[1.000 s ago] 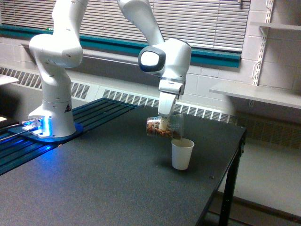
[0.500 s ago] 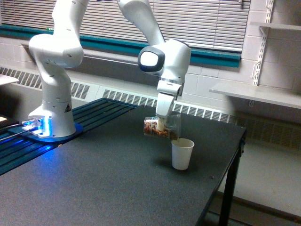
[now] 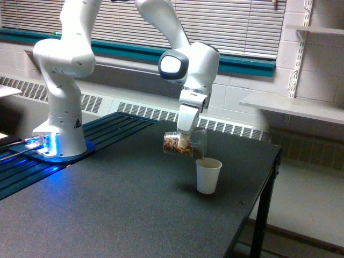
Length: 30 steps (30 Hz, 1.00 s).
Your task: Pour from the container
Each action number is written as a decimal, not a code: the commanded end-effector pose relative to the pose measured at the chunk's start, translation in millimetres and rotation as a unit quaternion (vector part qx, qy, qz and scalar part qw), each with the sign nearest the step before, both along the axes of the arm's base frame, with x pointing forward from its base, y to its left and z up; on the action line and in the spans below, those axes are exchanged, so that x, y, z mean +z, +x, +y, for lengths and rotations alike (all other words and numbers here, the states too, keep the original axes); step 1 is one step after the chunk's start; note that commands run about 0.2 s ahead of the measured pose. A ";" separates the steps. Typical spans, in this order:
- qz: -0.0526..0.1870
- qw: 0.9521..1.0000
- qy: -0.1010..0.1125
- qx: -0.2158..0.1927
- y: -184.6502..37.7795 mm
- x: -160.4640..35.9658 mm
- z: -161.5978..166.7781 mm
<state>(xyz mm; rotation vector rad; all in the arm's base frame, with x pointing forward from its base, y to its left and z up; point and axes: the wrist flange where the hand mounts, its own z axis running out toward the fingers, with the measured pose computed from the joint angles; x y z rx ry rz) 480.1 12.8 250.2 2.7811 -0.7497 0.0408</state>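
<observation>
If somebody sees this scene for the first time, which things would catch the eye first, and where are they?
First comes the big white robot arm bending down over the dark table. Its gripper holds a clear container of brown pieces, tipped on its side near the table's middle. Just below the container's mouth, toward the exterior view's right, a small white paper cup stands upright, and blue light glows at the arm's base on the exterior view's left.

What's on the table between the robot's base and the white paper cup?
Nothing: in the exterior view, only bare dark tabletop lies between the base and the paper cup.
</observation>
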 end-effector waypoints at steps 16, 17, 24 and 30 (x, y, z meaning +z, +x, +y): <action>0.023 1.000 0.004 0.008 -1.6 -11.7 6.7; 0.021 1.000 0.003 0.010 -0.6 -11.1 7.2; 0.016 1.000 0.005 0.008 2.8 -9.5 7.7; 0.017 1.000 0.007 0.008 3.1 -10.2 9.4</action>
